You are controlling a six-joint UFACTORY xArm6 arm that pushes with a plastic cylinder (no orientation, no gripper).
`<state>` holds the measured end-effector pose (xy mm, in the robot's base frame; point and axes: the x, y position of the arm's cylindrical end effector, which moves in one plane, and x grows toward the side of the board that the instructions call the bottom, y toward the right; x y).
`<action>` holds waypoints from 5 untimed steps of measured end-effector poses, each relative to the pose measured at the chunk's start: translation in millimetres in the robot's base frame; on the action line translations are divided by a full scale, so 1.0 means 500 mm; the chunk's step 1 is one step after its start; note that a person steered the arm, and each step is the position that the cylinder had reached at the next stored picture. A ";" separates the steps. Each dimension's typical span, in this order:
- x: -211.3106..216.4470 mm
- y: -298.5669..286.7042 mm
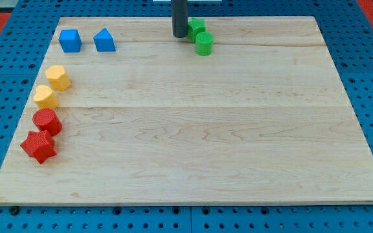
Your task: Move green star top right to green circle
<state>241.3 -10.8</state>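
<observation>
The green star [195, 28] sits near the view's top edge of the wooden board, just right of centre. The green circle [204, 44] lies directly below it and slightly to the right, touching it or nearly so. My tip [179, 35] is the lower end of the dark rod that comes down from the view's top. It stands right at the star's left side and up-left of the circle.
A blue cube [70, 40] and a blue triangular block [104, 41] sit at the top left. Down the left edge lie a yellow hexagon [57, 77], a yellow block [45, 97], a red cylinder [47, 121] and a red star [39, 146]. The wooden board [193, 142] lies on blue pegboard.
</observation>
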 end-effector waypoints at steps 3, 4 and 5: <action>-0.016 0.035; -0.016 0.053; -0.016 0.095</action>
